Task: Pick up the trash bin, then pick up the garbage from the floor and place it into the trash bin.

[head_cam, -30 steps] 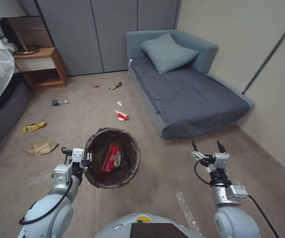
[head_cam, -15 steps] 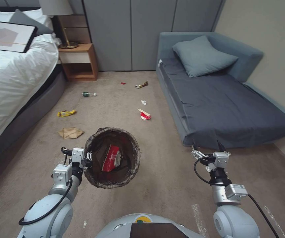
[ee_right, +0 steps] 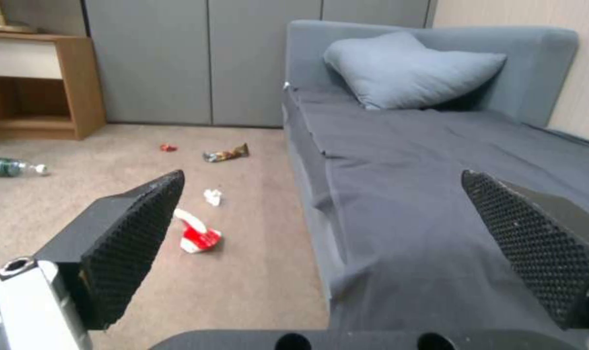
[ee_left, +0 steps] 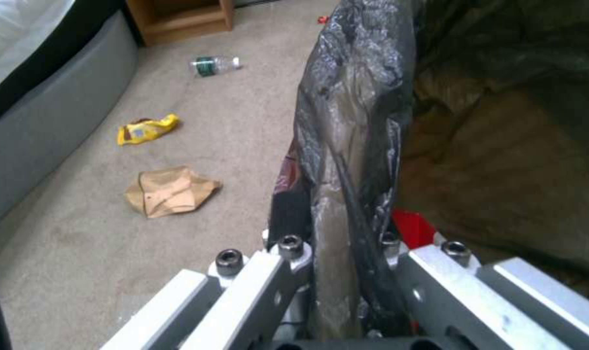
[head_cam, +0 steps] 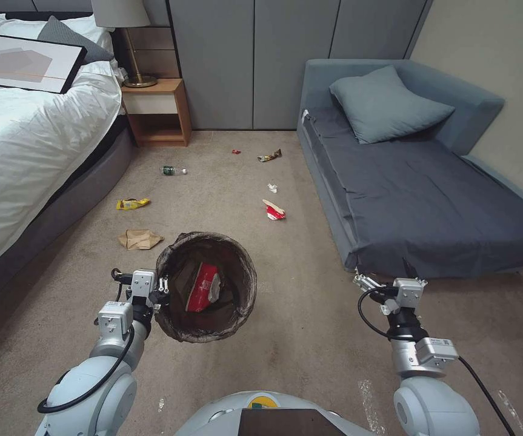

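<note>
Left gripper (head_cam: 163,289) was pinching the trash bin (head_cam: 205,286) rim; right gripper (head_cam: 384,274) hung spread, nearer the red-and-white packet (head_cam: 274,210) lying ahead-left of it.

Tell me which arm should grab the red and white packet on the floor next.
Right, probably. The right hand is open and empty, while the left hand is shut on the trash bin rim. The packet lies ahead, between them.
</note>
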Tool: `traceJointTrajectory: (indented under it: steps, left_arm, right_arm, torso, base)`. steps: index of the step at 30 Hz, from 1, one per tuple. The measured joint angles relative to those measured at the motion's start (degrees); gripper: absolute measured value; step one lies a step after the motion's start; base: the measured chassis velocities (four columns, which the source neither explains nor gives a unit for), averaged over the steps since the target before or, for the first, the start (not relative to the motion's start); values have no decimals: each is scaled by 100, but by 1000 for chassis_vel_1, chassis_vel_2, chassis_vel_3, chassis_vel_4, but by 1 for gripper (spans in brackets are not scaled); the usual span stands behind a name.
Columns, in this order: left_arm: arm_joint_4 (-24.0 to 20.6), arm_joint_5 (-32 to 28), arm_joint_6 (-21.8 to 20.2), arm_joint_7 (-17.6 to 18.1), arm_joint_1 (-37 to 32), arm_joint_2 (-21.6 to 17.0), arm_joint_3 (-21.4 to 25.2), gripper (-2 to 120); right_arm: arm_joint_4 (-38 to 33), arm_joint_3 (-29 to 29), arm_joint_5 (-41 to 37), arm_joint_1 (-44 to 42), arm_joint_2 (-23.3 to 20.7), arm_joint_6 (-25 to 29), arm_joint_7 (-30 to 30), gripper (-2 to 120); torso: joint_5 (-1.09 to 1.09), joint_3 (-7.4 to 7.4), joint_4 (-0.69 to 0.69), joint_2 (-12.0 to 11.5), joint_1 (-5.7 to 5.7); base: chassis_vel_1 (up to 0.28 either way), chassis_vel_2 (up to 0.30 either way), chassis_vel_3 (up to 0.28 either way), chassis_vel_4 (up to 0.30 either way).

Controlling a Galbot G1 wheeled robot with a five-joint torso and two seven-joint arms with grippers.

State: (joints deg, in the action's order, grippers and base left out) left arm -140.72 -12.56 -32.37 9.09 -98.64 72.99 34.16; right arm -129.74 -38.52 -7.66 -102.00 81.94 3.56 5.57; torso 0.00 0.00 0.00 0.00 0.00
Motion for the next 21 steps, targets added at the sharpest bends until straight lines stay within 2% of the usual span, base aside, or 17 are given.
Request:
traceJointTrajectory:
  steps: [12, 21]
  left_arm:
    - [-37, 2, 17, -3, -14, 22, -4, 3]
    - [-39, 4, 22, -14, -13, 9, -2, 3]
  right_arm:
    - [-71, 7, 9, -43, 47, -64, 88, 100]
    - [-77, 16, 36, -68, 77, -60, 87, 100]
  torso:
    - [0, 0, 0, 0, 0]
    - [0, 0, 0, 0, 0]
  base:
    - [0, 0, 0, 0]
    - [-81, 71, 66, -74]
